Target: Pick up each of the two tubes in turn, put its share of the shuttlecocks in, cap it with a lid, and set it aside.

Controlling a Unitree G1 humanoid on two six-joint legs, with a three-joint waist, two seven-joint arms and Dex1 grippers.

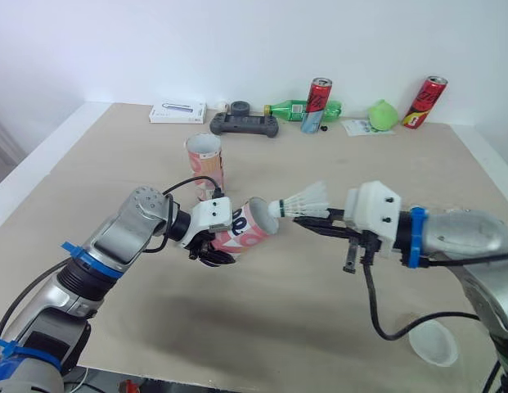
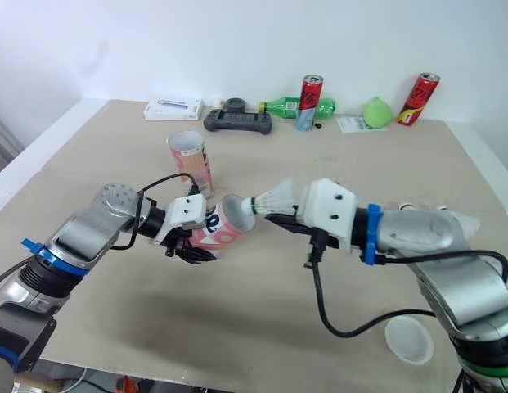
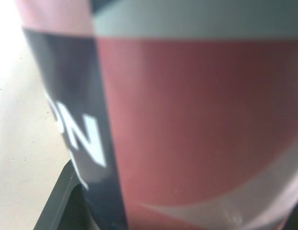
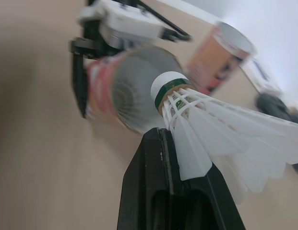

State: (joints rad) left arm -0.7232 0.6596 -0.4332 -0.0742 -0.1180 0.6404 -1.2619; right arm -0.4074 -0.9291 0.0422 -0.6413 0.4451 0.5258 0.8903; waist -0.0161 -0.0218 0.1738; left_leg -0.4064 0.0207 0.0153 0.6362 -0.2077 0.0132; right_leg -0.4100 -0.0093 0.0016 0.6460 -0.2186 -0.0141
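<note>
My left gripper (image 1: 211,246) is shut on a pink and red tube (image 1: 249,229), held tilted above the table with its open mouth (image 4: 134,91) facing right. My right gripper (image 1: 307,219) is shut on a white shuttlecock (image 1: 304,201) by its feathers. The shuttlecock's cork tip (image 4: 169,86) sits just at the tube's mouth, pointing in. A second tube (image 1: 204,166) stands upright on the table behind the held one. A white lid (image 1: 433,342) lies on the table near its front right edge. In the left wrist view the tube's wall (image 3: 187,120) is pressed close.
Along the table's back edge lie a white box (image 1: 178,112), a black game controller (image 1: 244,124), a green bottle (image 1: 290,108), two red cans (image 1: 317,105) (image 1: 424,102) and a green object (image 1: 383,115). The wooden tabletop (image 1: 114,172) stretches bare to the left.
</note>
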